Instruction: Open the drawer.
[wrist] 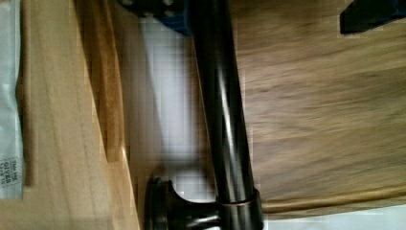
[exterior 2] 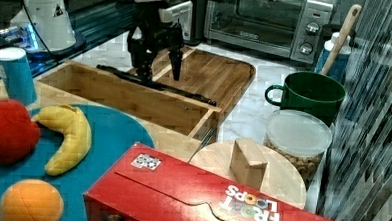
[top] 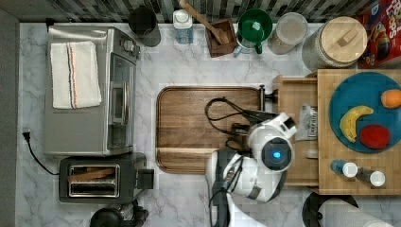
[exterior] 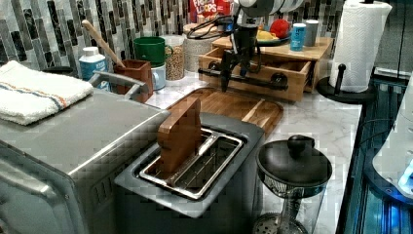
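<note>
The arm's white wrist sits nearest in the top view's lower middle, over the drawer, already pulled partway out at right. In the left view's upper middle, the gripper hangs spread wide, straddling the bar handle to pull. The right view's upper left shows fingers apart. The wrist view adds a handle mount.

- Light bamboo-coloured drawer with a black handle.
- Darker brown tray.
- White, grey-veined marble table.
- Teal plate under a yellow banana.
- Green mug.
- White towel, orange and dark stripes.
</note>
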Controlling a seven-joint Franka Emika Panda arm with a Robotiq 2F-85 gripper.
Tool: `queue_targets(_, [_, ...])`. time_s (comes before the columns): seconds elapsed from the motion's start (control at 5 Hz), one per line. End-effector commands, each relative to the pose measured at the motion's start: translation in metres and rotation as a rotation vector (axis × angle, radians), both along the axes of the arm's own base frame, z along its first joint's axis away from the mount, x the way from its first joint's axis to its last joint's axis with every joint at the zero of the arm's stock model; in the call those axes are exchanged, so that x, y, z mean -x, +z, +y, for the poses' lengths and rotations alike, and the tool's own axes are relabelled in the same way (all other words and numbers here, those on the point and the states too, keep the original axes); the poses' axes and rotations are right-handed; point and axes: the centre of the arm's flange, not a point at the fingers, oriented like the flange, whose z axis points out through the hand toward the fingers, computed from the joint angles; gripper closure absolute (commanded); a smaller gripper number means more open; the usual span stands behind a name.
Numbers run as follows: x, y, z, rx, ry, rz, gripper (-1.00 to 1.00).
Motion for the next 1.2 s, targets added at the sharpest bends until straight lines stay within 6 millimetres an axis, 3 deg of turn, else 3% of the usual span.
queue_targets(0.2, [-0.008,0.026,0.122,-0.071,0.088,0.058,-1.0])
queue_targets(0.6, [-0.017,0.03,0.141,-0.107,-0.004,0.058,-1.0])
queue_targets(0.8, [-0.019,0.043,0.151,-0.099,-0.061,0.076,-1.0])
queue_targets(1.2, [-0.019,0.043,0.151,-0.099,-0.061,0.076,-1.0])
